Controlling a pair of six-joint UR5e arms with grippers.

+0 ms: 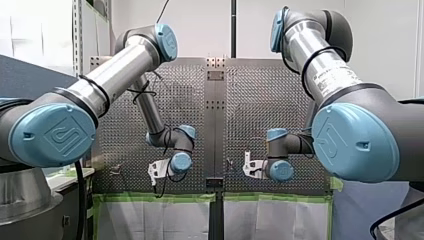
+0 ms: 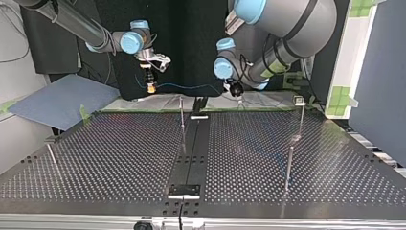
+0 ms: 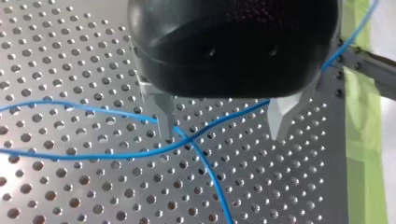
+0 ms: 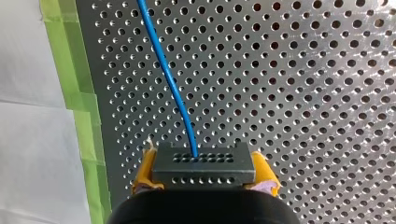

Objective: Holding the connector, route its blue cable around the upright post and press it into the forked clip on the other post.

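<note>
Dark connector (image 4: pixel 203 165) clamped between the yellow pads (image 4: pixel 145 169) of my right gripper (image 4: pixel 204 170), held above the perforated table (image 4: pixel 303 70).

Its blue cable (image 4: pixel 163 65) leaves the connector's face and runs ahead over the table; in the top view it spans across to my left gripper (image 3: pixel 223 123), whose metal fingers (image 3: pixel 163 119) stand apart, cable strands crossing beneath them; a thin upright post (image 2: pixel 182 117) stands below the cable's span; a clip-topped post (image 2: pixel 299 100) stands at that view's right.

The grey perforated metal table (image 2: pixel 119 158) has a dark flat strip (image 2: pixel 194 148) down its middle. Thin upright metal posts (image 2: pixel 182 124) stand on it, well apart. Green tape (image 4: pixel 70 70) lines one edge.
</note>
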